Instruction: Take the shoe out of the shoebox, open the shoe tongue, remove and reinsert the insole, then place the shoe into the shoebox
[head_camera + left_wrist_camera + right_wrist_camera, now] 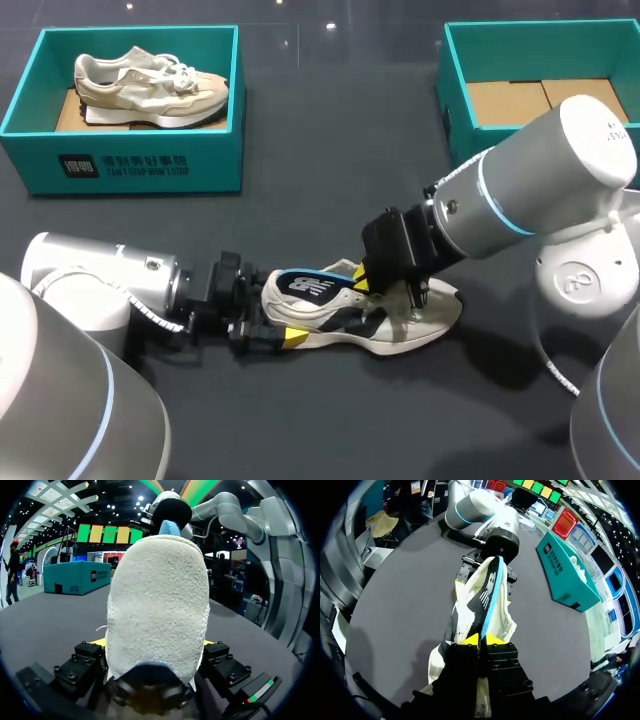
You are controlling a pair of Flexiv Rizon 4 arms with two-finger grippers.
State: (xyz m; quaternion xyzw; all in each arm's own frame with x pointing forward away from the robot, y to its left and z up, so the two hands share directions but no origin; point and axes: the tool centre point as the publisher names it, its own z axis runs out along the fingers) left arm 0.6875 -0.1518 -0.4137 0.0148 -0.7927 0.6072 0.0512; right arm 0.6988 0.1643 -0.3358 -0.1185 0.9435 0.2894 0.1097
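The insole step is in hand. The left gripper [154, 645] lies low over the tabletop, its fingers clamped on the heel of the shoe [400, 325] from both sides. The shoe rests on its sole near the middle of the tabletop, toe pointing right. The insole [310, 288], dark with a blue rim, stands partly out of the shoe's mouth and slants back over the heel. The right gripper [482, 640] comes down over the shoe's middle, its yellow tips pinched together on the insole's front end.

I cannot tell from this one moment whether the insole is on its way out or back in. If out, the next move calls for a steady pull along the shoe's length while the left gripper holds the heel down. If in, the front end must be fed under the tongue towards the toe without folding.

The tabletop [330, 160] is dark grey, smooth and slightly glossy. At its far left corner a teal left box [120, 170] holds a beige spare shoe [150, 88]. At the far right corner the teal right box [452, 90] shows only a cardboard floor, so the shoe likely ends there.
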